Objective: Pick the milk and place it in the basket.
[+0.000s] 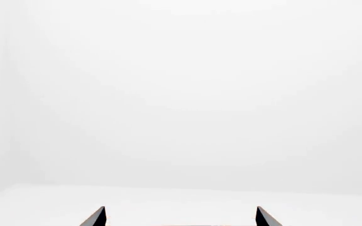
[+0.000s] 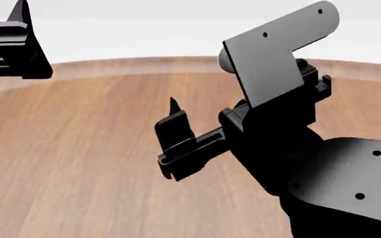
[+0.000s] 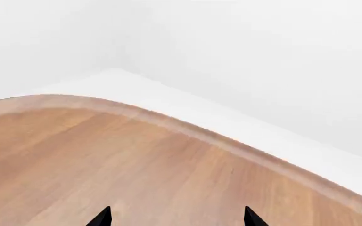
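The milk and the basket are out of view in all frames. My left gripper [image 1: 181, 217] is open and empty; its two dark fingertips [image 1: 96, 217] stand wide apart against a plain white background. In the head view it is raised at the far left [image 2: 12, 47]. My right gripper [image 3: 176, 217] is open and empty, its fingertips [image 3: 102, 219] wide apart over the bare wooden table [image 3: 105, 160]. In the head view one of its fingers [image 2: 175, 126] points up at the middle, above the table.
The round wooden table [image 2: 78, 158] fills the head view, with its curved far edge [image 2: 177, 62] against a white floor and wall. My right arm's black body [image 2: 336, 183] covers the lower right of the head view.
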Available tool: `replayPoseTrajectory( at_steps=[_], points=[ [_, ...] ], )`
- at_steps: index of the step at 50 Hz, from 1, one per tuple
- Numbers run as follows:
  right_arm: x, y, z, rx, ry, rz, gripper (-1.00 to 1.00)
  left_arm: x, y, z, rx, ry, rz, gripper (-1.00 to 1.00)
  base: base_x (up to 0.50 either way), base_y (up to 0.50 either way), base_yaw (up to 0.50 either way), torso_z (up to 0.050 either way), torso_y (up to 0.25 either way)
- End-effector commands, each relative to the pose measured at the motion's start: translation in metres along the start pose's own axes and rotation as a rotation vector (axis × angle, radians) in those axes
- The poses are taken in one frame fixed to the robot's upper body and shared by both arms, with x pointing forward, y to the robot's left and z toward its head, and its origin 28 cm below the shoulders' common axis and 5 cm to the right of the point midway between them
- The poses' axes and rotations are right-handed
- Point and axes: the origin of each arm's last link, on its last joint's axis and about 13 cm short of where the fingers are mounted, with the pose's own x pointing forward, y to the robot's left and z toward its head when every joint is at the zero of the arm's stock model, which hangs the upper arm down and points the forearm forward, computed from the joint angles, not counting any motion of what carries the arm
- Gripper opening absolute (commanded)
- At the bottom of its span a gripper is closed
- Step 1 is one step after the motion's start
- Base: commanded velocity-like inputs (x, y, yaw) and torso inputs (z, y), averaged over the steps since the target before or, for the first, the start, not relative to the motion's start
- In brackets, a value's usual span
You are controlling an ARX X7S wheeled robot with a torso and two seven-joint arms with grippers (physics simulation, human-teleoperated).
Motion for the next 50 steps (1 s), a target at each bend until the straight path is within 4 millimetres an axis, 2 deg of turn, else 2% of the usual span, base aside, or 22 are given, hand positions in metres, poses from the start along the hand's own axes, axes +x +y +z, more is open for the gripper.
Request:
replayPoseTrajectory(
  at_steps=[1,30,37,50],
  points=[
    [0.012,0.006,-0.021,-0.062,0.209,0.620,1.00,0.002,-0.003,-0.004,0.014,0.002,-0.019,1.00,0.00,0.00,0.00,0.000,0.000],
    [0.013,0.011,-0.027,-0.060,0.229,0.683,1.00,0.002,-0.004,-0.008,0.018,0.010,-0.024,1.00,0.00,0.00,0.00,0.000,0.000],
    [0.014,0.022,-0.036,-0.045,0.275,0.763,1.00,0.002,-0.003,-0.009,0.020,0.012,-0.022,1.00,0.00,0.00,0.00,0.000,0.000],
    [0.017,0.023,-0.046,-0.023,0.334,0.740,1.00,0.003,-0.003,-0.007,0.017,0.010,-0.019,1.00,0.00,0.00,0.00,0.000,0.000]
  ],
)
